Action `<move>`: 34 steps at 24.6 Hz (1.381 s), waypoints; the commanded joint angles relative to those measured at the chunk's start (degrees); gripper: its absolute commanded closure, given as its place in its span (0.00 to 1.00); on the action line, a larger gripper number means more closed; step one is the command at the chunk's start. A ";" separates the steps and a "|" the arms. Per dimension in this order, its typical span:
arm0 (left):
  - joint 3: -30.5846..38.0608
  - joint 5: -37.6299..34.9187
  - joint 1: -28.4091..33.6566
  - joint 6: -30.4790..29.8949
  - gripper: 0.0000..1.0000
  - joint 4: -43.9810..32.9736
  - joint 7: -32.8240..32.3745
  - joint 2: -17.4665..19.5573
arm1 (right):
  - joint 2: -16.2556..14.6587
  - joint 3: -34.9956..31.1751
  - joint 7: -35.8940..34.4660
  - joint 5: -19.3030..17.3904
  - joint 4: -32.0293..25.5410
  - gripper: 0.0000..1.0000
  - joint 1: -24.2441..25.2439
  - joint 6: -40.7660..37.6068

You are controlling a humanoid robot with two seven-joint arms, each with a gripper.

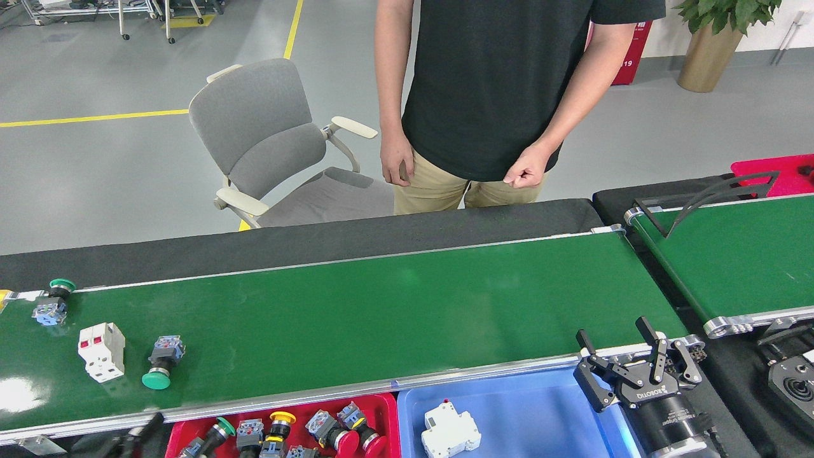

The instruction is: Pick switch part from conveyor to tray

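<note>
The left gripper (143, 431) sits at 7 o'clock at the bottom edge, dark and mostly cropped, so I cannot tell how its fingers stand. It hangs just left of the red tray (381, 413), beside a green-capped switch (216, 432) lying there. The right gripper (626, 366) waits at 5 o'clock over the blue tray (509, 401), fingers spread wide and holding nothing.

3 parts ride the conveyor (381, 312) at 8 to 9 o'clock: a green button (159, 366) lying on its side, a white breaker (102, 351) with 2 red windows, and a second green button (51, 304) against the far rail.

The step in hand looks like fetching the next switch part. The near green button seems the best target. To do it well, I would bring the left gripper in from above, line the fingers across the narrow body rather than the round cap, and allow for belt drift.

The red tray holds about 6 switches with green, yellow and red caps, crowded together. The blue tray holds 1 white breaker (450, 431) near its left wall.
</note>
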 commanded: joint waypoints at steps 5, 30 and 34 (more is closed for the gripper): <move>6.27 0.27 -1.44 6.58 0.00 4.01 0.48 1.98 | 0.96 -0.01 0.60 0.21 -0.97 0.00 -1.10 0.32; 5.39 0.44 -28.42 9.74 0.70 40.23 -1.37 15.16 | 2.90 4.82 3.50 0.30 -1.14 0.00 -0.66 -0.12; 5.31 0.71 -28.34 8.60 0.89 41.10 -0.49 14.90 | 3.07 4.91 3.50 0.30 -1.05 0.00 -0.75 -0.03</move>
